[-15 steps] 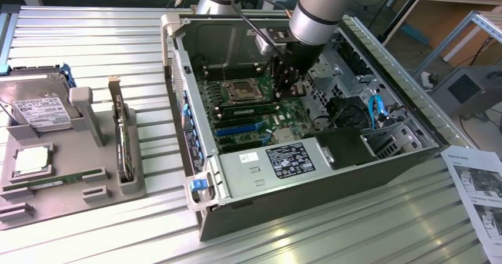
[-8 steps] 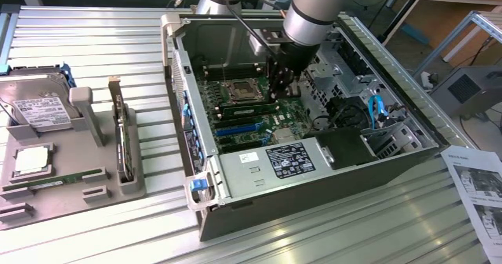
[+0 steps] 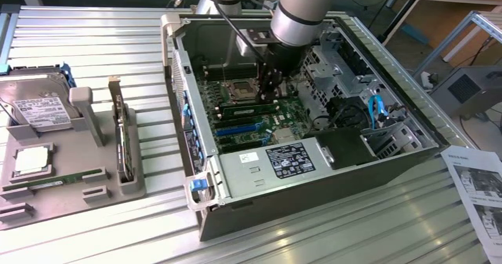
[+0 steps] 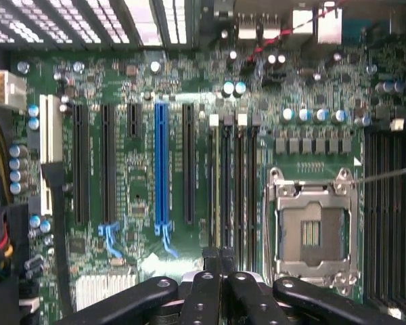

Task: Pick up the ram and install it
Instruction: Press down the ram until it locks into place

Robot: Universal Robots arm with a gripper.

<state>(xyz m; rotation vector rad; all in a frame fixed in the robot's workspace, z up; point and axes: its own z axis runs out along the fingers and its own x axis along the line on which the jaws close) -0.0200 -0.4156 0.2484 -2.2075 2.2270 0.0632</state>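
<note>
A ram [image 3: 55, 180], a long thin green stick, lies flat in the grey tray [image 3: 79, 202] on the exterior view's left. My gripper [image 3: 271, 94] is far from it, reaching down inside the open computer case [image 3: 314, 193]. Right under it a second green stick [image 3: 249, 107] stands in a slot beside the empty processor socket [image 3: 237, 89]. In the wrist view the gripper [image 4: 220, 271] is shut, its black fingers [image 4: 203, 291] pressed together over the row of memory slots [image 4: 233, 189] next to the socket [image 4: 312, 230]. I cannot tell whether the fingers touch the seated stick.
The tray also holds a hard drive [image 3: 43, 108], a square silver processor chip [image 3: 30, 160] and an upright expansion card [image 3: 121, 143]. Inside the case sit the power supply [image 3: 286, 158] and blue cables [image 3: 375, 108]. A printed sheet [image 3: 478, 187] lies on the exterior view's right.
</note>
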